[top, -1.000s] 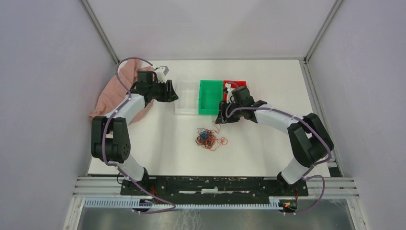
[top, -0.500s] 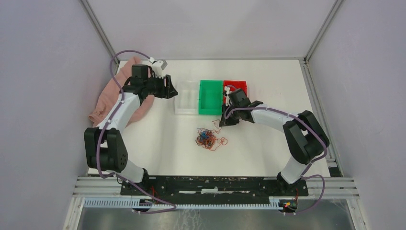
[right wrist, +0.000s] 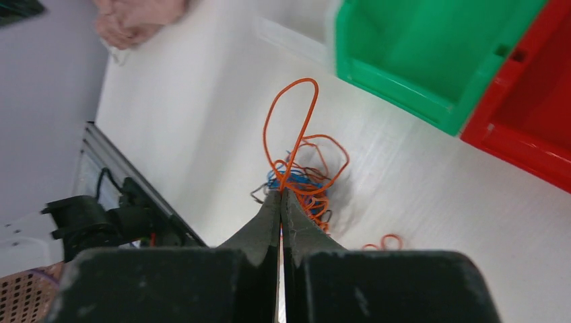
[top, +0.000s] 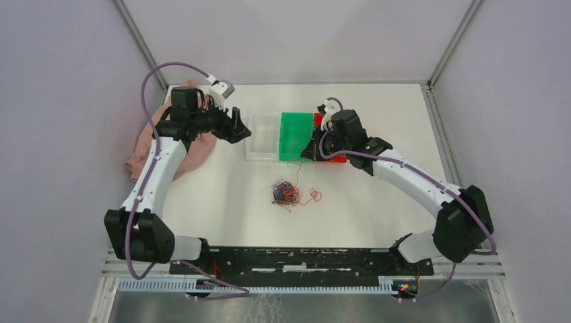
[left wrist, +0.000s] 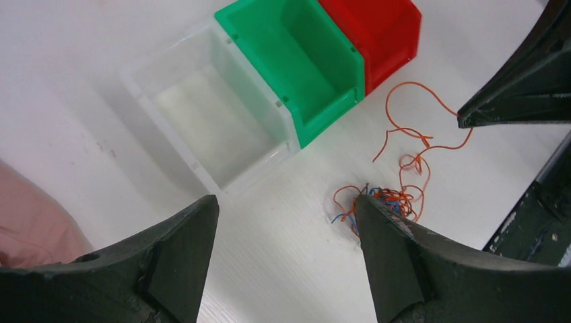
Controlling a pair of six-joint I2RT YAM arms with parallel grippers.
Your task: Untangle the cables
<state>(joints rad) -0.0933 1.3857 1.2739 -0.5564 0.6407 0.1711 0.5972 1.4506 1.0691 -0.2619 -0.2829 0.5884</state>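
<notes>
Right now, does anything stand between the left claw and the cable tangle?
Nothing visible blocks it. The open left claw hovers by the clear bin, whose near corner lies close to the path to the cables. The right claw, shut on an orange cable, lifts it from them.

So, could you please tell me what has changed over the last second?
The right hand shut on an orange cable and drew it up out of the tangle, toward the bins; the tangle shifted slightly left. The left hand opened wider, holding nothing, as its arm stretched out. The bins and pink cloth stayed put.
</notes>
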